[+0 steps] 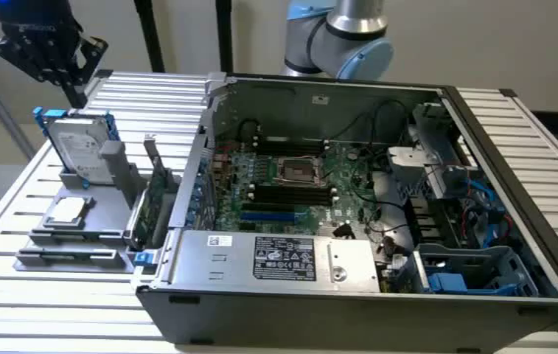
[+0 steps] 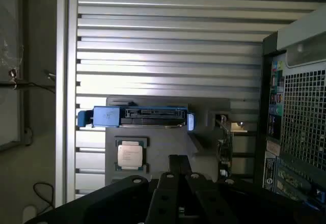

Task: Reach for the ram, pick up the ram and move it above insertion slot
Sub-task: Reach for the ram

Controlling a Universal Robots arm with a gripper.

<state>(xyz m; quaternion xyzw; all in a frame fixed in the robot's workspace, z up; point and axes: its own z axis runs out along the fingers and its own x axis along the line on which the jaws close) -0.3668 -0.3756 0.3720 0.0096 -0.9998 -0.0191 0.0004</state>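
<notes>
the gripper [image 1: 51, 55] is hanging high over the far corner of the slatted table [image 1: 33, 310], at the exterior view's left. nothing is showing in it, and whether it is set wide or narrow i cannot tell. the ram [image 1: 67, 254] is, in my judgement, the long thin strip sitting on edge in the nearest groove of the grey holder [image 1: 111, 181]. it is well apart from the gripper and below it. the stick is looking light and stiff but fragile. it is best taken across its two flat faces near mid-length, keeping off the contact edge and the chips. a skewed hold is risking a tilt in the groove. the exterior view is giving the open computer case [image 1: 357, 317] and the insertion slot [image 1: 284, 195], one of several parallel black sockets beside the processor socket [image 1: 296, 171]. the wrist view is looking down on the holder. it is giving the hard drive [image 2: 135, 118] edge-on, the loose processor [image 2: 131, 156] and the case's perforated rear panel [image 2: 303, 112].
</notes>
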